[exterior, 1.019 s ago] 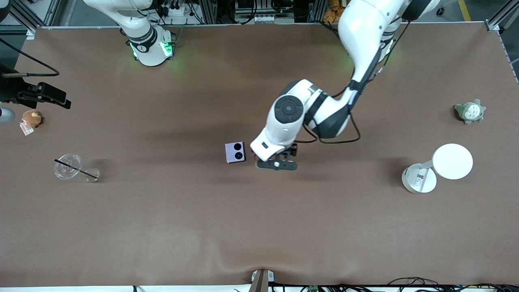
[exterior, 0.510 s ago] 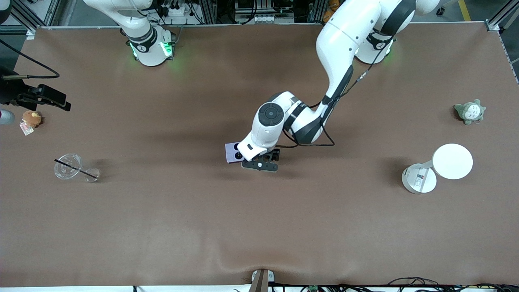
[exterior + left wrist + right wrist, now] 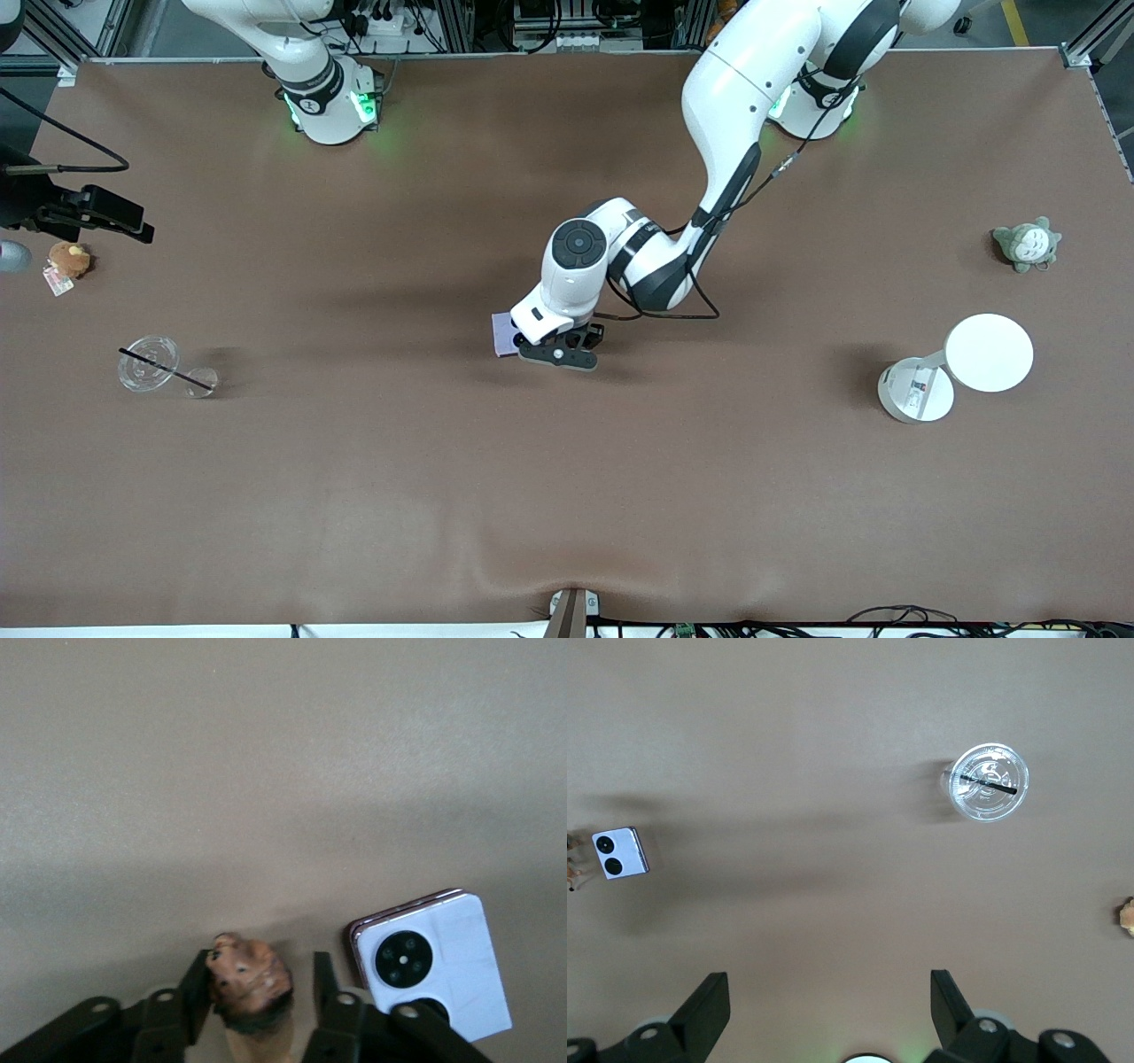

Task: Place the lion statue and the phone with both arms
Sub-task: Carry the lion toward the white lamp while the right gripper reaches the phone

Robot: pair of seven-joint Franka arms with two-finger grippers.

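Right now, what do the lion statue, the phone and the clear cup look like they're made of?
Lion statue: reddish-brown with a mottled matte surface, maybe resin or painted ceramic. Phone: smooth pale lavender shell with glossy black lenses, probably glass or plastic. Clear cup: transparent, likely thin plastic, with a dark straw across it.

A high camera faces my bases and takes in the whole brown table (image 3: 354, 496). My left wrist camera looks down from close above the table, past my own jaws. My right wrist camera looks down from much higher. All three share the square pale lavender phone (image 3: 503, 335) (image 3: 436, 961) (image 3: 620, 853).
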